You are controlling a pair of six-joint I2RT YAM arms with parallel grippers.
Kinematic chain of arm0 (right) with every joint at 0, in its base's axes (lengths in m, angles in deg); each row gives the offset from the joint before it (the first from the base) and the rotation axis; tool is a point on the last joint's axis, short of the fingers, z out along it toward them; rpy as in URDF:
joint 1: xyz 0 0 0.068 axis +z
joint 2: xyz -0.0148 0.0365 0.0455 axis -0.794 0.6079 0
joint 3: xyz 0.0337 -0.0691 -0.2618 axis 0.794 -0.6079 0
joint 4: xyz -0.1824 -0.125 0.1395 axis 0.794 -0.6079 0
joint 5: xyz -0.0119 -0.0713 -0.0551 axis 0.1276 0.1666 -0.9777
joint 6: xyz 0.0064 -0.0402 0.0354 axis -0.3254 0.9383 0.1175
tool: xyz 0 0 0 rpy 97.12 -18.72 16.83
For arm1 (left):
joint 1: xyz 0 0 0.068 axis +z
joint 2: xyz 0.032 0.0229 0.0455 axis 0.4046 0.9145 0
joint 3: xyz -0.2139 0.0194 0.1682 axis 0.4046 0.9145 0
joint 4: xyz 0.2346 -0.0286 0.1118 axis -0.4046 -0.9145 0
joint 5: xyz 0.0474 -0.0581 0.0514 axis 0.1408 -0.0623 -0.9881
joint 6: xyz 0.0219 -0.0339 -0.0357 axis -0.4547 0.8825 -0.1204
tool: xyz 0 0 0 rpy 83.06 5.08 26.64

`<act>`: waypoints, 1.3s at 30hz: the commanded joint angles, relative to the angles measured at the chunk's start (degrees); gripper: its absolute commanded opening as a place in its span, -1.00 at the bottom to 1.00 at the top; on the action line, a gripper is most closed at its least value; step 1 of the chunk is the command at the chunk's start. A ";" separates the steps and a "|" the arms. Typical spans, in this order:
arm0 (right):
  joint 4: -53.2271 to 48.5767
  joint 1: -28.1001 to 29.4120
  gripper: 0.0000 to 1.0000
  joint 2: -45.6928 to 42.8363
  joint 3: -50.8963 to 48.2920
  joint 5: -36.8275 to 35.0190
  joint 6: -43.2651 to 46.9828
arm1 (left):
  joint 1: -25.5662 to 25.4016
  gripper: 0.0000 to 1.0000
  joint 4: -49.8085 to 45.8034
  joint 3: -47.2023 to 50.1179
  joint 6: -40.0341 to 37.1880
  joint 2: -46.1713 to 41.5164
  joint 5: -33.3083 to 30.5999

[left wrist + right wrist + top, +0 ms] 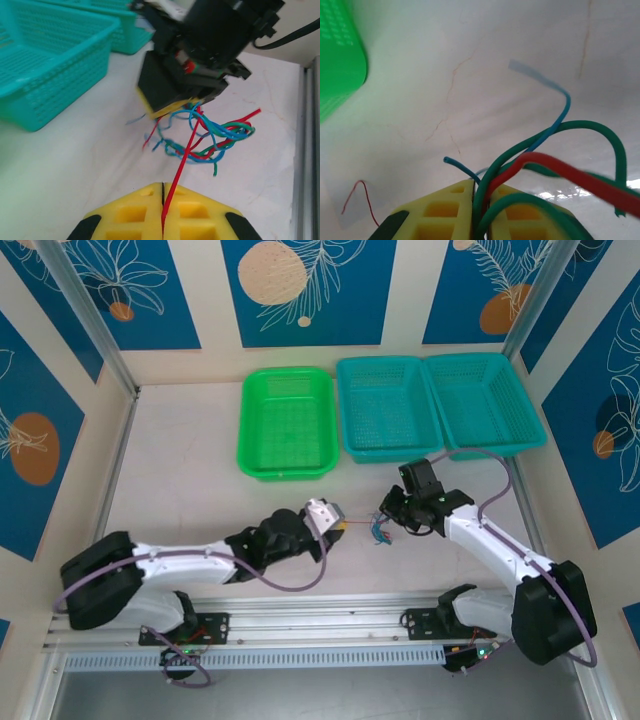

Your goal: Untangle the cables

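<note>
Thin cables [210,135], red, blue and green. Curl and knot into one loose bunch over the table [75,165]. Hang pinched at the top in the right gripper [175,105]. One red strand [182,160] stretched straight and tight into the closed left gripper [162,200].

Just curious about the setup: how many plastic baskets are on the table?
3: the green basket at the far centre, the middle teal basket beside it, the right teal basket at the far right.

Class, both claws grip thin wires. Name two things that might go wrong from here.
The thin red wire runs straight from the left claw into the tangled red, blue and green wire bundle; pulling may tighten the tangle. The right claw pinches several strands together, possibly trapping the red one.
</note>
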 commanded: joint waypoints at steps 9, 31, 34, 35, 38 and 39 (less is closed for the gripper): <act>-4.16 -10.11 -0.72 -2.46 -9.66 -10.08 -10.66 | 17.93 -1.00 -28.27 4.36 13.99 -27.64 -13.31; 0.37 -1.86 -0.61 -6.93 -6.83 -2.74 1.14 | 24.57 -1.00 -30.64 -41.38 -1.74 -8.56 -2.29; 0.11 -1.49 -0.61 -7.11 -6.75 -2.72 0.99 | 28.19 -1.00 -29.35 -49.43 -3.57 -0.50 -1.32; 0.04 -1.37 -0.61 -7.18 -6.62 -2.63 0.99 | 29.72 -1.00 -28.90 -52.14 -3.97 2.64 -0.56; -0.17 -0.97 -0.62 -7.66 -6.31 -2.26 1.09 | 33.64 -1.00 -31.55 -60.59 -3.50 12.88 0.11; -0.25 -0.73 -0.62 -7.88 -6.16 -2.33 1.12 | 34.92 -1.00 -32.91 -63.25 -2.71 16.38 0.90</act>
